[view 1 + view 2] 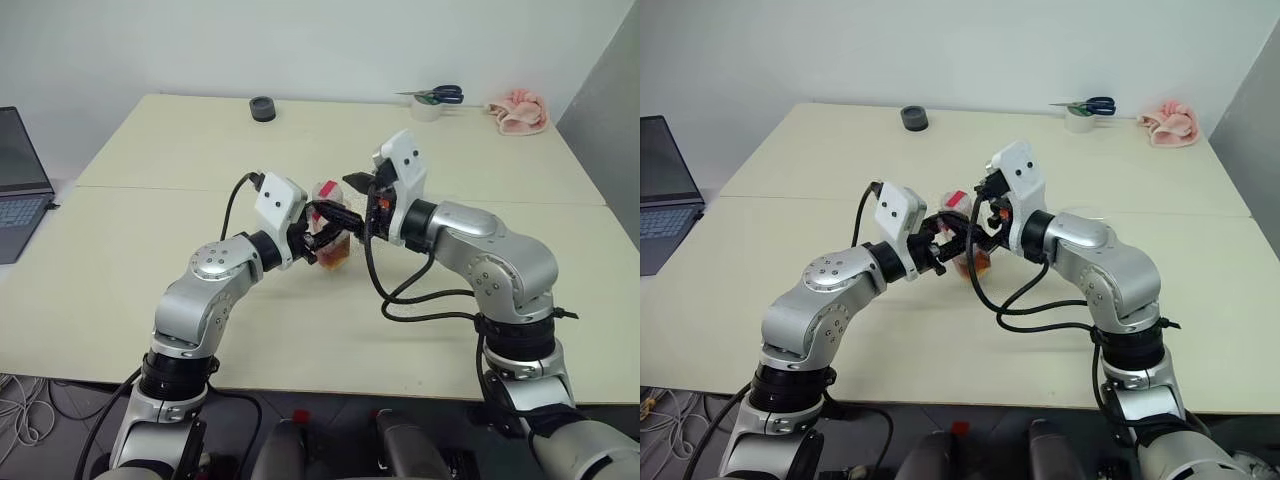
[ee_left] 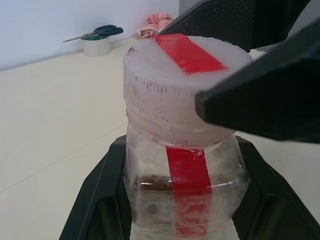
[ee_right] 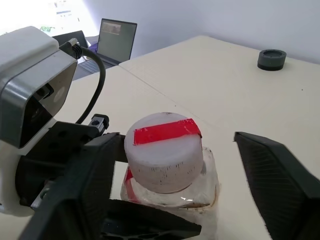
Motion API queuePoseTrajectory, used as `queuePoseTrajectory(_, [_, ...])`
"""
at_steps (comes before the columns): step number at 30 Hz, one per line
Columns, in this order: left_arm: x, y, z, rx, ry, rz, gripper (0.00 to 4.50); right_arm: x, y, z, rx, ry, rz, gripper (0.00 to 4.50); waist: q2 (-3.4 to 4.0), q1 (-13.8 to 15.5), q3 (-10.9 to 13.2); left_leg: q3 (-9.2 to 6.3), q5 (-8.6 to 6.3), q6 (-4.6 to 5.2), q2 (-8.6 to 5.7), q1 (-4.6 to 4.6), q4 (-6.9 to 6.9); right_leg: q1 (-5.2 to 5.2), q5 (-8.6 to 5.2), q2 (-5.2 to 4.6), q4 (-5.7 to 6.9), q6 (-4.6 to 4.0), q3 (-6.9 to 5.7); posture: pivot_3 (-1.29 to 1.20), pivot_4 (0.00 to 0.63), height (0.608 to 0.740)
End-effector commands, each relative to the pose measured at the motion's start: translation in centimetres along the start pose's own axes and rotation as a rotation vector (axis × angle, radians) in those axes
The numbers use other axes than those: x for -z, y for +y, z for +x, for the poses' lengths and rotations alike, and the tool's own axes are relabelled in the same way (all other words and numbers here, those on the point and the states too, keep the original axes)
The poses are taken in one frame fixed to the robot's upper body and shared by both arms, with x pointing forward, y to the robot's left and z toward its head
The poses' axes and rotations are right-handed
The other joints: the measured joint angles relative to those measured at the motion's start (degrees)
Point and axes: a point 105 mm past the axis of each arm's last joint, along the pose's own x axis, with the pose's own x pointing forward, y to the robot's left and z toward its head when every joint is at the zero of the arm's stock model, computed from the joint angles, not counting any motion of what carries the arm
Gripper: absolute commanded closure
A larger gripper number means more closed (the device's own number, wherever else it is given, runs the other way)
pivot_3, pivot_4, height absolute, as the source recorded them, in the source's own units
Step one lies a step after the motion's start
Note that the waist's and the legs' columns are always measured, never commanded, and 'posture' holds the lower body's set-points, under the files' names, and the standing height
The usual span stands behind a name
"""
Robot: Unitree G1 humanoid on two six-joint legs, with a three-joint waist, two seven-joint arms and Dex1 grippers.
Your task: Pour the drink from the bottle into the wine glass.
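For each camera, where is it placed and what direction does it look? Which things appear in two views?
Head views: look forward and down over both arms at the table; left gripper shut on the bottle.
Left wrist view: looks along its fingers at the bottle's cap; a right finger is beside it.
Right wrist view: looks at the cap between the right gripper's spread fingers, laptop behind.
Shared: bottle, cap.

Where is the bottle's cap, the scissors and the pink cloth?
cap (image 3: 163, 150), right wrist view, on its white side.
scissors (image 1: 445, 94), left eye view, on the blue handles.
pink cloth (image 1: 518, 111), left eye view, on its middle.
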Motion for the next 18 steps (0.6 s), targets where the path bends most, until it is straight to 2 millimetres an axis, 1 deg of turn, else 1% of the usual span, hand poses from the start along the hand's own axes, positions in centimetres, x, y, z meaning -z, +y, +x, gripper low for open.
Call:
queuePoseTrajectory(1, [-1.5, 0.1, -0.4, -0.015, -0.056, 0.046, 2.42, -1.5, -0.1, -0.1, 0.010, -0.055, -0.028, 2.08, 0.00, 0.0, 0.0, 0.00, 0.00, 0.00, 0.00, 0.00, 0.00, 0.00, 0.00, 0.00, 0.00, 0.00, 0.00, 0.00, 0.150, 0.740])
queuePoseTrajectory(2, [-1.5, 0.1, -0.4, -0.016, -0.055, 0.046, 2.43, -1.5, -0.1, -0.1, 0.010, -0.054, -0.027, 2.44, 0.00, 0.0, 0.0, 0.00, 0.00, 0.00, 0.00, 0.00, -0.01, 0.00, 0.00, 0.00, 0.00, 0.00, 0.00, 0.00, 0.150, 0.740])
queuePoseTrajectory(3, [-1.5, 0.1, -0.5, -0.017, -0.055, 0.046, 2.43, -1.4, -0.1, 0.0, 0.010, -0.053, -0.026, 2.66, 0.00, 0.0, 0.0, -0.01, 0.00, 0.00, 0.00, 0.00, -0.01, 0.00, 0.00, 0.00, 0.00, 0.00, -0.01, 0.00, 0.150, 0.740])
queuePoseTrajectory(7, [-1.5, 0.2, -0.5, -0.023, -0.057, 0.046, 2.43, -1.2, -0.1, 0.2, 0.007, -0.046, -0.028, 2.66, 0.00, 0.0, 0.0, 0.00, 0.00, 0.00, 0.00, 0.00, 0.00, 0.00, 0.00, 0.00, 0.00, 0.00, 0.00, 0.00, 0.150, 0.740])
queuePoseTrajectory(10, [-1.5, 0.2, -0.4, -0.025, -0.058, 0.046, 2.43, -0.7, -0.5, 0.7, -0.029, -0.037, -0.034, 2.66, 0.00, 0.0, 0.0, 0.00, 0.00, 0.00, 0.00, 0.00, 0.00, 0.00, 0.00, 0.00, 0.00, 0.01, 0.00, 0.00, 0.150, 0.740])
queuePoseTrajectory(13, [-1.6, 0.1, -0.3, -0.019, -0.058, 0.047, 2.44, -0.3, -2.1, 1.7, -0.059, -0.034, -0.080, 2.66, 0.00, -0.2, 0.0, 0.04, 0.00, 0.01, 0.00, 0.03, 0.01, 0.00, 0.00, 0.01, -0.01, 0.01, 0.01, 0.00, 0.150, 0.740])
queuePoseTrajectory(15, [-1.7, 0.1, -0.3, -0.014, -0.059, 0.051, 2.44, -0.9, -2.4, 2.2, -0.146, -0.052, -0.100, 2.66, 0.00, -0.2, 0.0, 0.04, 0.00, 0.01, 0.01, 0.03, 0.02, 0.00, 0.00, 0.04, -0.01, 0.01, 0.01, 0.00, 0.150, 0.740])
queuePoseTrajectory(18, [-1.9, 0.3, -0.4, -0.013, -0.057, 0.060, 2.44, -1.1, -1.8, 1.9, -0.399, -0.057, -0.143, 2.66, 0.00, -0.2, 0.0, 0.02, 0.00, 0.01, 0.01, 0.01, 0.00, 0.00, 0.01, 0.05, -0.02, -0.01, 0.00, 0.00, 0.150, 0.740])
